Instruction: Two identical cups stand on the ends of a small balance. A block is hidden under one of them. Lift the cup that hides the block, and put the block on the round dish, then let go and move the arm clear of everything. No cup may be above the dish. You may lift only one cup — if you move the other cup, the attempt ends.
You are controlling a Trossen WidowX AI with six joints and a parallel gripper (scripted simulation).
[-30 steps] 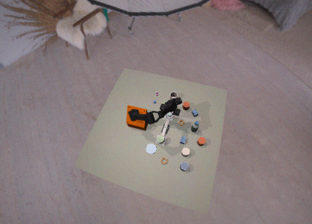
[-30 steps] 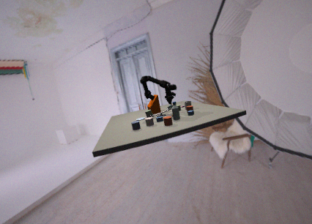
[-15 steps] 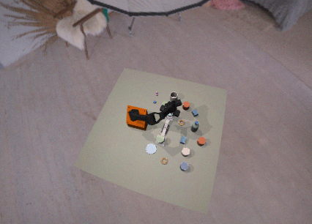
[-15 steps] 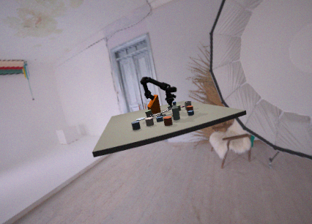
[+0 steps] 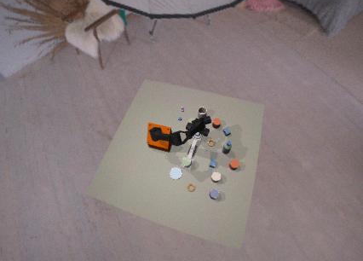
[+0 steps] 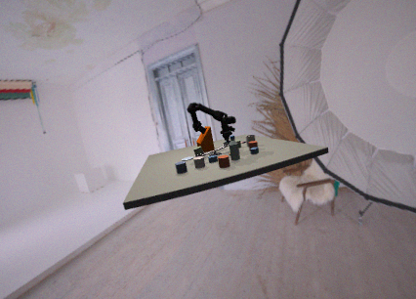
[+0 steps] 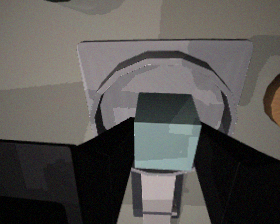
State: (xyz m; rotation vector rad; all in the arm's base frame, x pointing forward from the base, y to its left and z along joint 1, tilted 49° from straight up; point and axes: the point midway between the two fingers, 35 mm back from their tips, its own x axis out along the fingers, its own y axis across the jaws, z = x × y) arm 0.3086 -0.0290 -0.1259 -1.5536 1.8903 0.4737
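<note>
My gripper (image 5: 197,134) (image 6: 227,141) (image 7: 163,126) is shut on a pale teal block (image 7: 166,145), one finger on each side. The block is at the ringed end of the balance (image 5: 193,149) (image 7: 157,195), where no cup stands; whether it touches the pan is unclear. One light green cup (image 5: 187,162) stands on the balance's other end. The other light green cup (image 5: 190,121) is off the balance, on the mat and partly hidden by the arm in the top view. The round pale blue dish (image 5: 175,173) lies past the cup-bearing end, with nothing on it.
An orange ring (image 5: 211,142) (image 7: 275,102) lies beside the balance; another ring (image 5: 191,188) lies near the dish. A dark bottle (image 5: 227,148), a grey hollow container (image 5: 202,112), red cylinders (image 5: 216,123) (image 5: 234,164), a cream cylinder (image 5: 216,176) and blue blocks stand around.
</note>
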